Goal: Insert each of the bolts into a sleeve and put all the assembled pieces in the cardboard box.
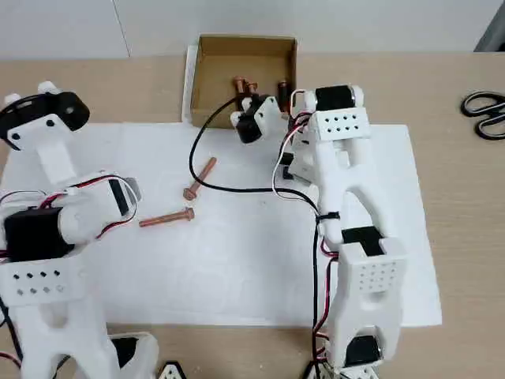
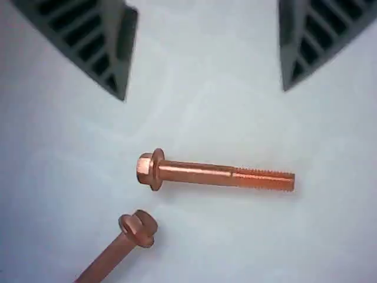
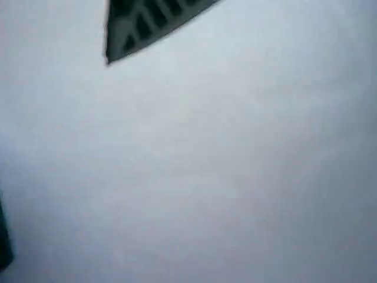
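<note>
The left pincer hovers, jaws apart, over a bolt lying flat on the white sheet. The bolt's long axis runs parallel to the closing direction, so a wrist rotation is probably required before gripping.

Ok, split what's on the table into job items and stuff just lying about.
Job:
bolt nearer the box
other bolt, both on the white sheet
cardboard box
copper pieces inside it

Lying about:
scissors, off the sheet
</note>
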Robot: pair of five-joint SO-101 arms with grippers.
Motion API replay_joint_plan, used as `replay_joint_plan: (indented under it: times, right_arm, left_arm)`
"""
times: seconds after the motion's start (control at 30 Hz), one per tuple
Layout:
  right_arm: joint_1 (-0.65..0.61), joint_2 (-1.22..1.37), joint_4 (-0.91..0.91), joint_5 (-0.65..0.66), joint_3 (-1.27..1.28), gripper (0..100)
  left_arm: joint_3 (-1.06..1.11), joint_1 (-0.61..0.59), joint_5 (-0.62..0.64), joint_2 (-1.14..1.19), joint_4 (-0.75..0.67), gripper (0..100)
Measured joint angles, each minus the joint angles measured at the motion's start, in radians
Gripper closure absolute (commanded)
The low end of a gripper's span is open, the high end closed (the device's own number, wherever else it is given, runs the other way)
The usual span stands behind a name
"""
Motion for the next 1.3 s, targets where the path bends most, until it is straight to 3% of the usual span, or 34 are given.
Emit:
replay_joint_plan:
  times: [0.23,0.83,1.03,1.3]
  right_arm:
    - [0.0,0.049,-0.052,0.025,0.0,78.5]
    - [-0.029,0.199,-0.186,0.017,-0.005,78.9]
    - [-0.031,0.213,-0.201,-0.035,-0.021,87.5]
    - [-0.017,0.213,-0.199,-0.037,-0.031,91.2]
  left_arm:
    - [0.006,0.0,0.0,0.0,0.0,84]
    - [0.006,0.0,0.0,0.0,0.0,84]
    - [0.006,0.0,0.0,0.0,0.0,84]
    - [0.006,0.0,0.0,0.0,0.0,84]
